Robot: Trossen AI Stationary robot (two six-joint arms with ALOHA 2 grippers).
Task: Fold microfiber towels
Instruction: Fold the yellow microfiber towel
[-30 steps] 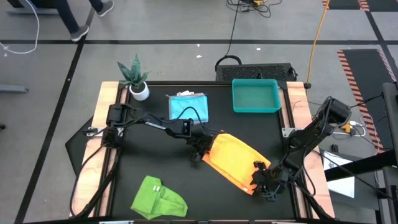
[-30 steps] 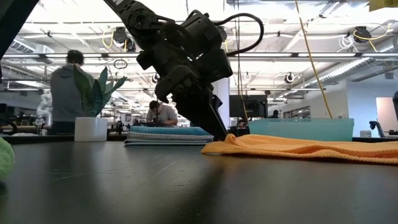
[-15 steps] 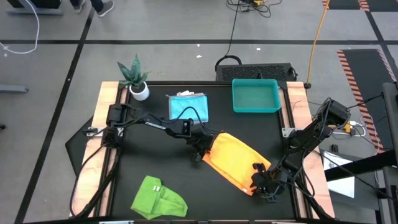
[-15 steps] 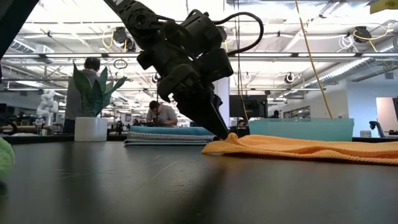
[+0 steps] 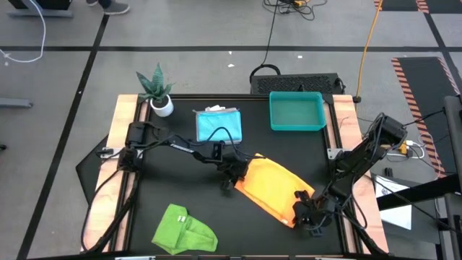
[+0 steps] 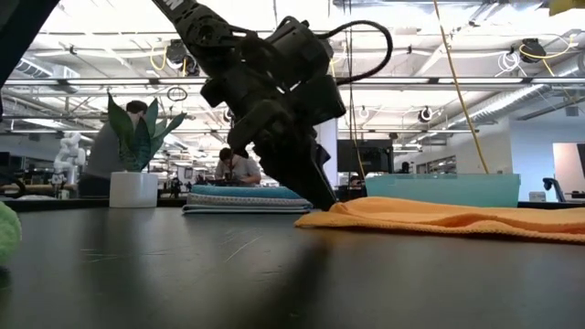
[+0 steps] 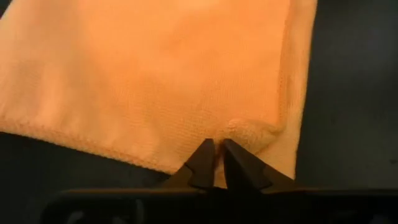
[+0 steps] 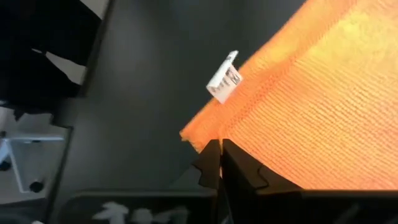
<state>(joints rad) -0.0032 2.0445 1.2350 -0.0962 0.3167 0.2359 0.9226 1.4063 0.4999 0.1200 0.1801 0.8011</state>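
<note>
A yellow-orange microfiber towel lies flat on the black table, slanting from far left to near right. My left gripper is shut on its left corner, also seen in the low view. My right gripper is shut on its near right corner, beside a white label. A lime green towel lies crumpled near the front left. A light blue towel rests folded at the back. My left gripper pinches the orange towel's left corner between its two fingers, where the cloth puckers just ahead of the tips. The fingers slant down from the table's left. The towel lies on the table; one layer or several, I cannot tell. My right gripper pinches the orange towel's edge at its near right corner, just below the white label. The fingers slant down from the table's near right side. The rest of the towel lies on the table.
A teal plastic tray stands at the back right and a small potted plant at the back left. People show in the room beyond the table in the low view.
My right gripper has shut on the orange towel's near right corner without moving off. At my left gripper the towel's raised corner has sunk flatter onto the table. The towel itself has stayed where it was.
</note>
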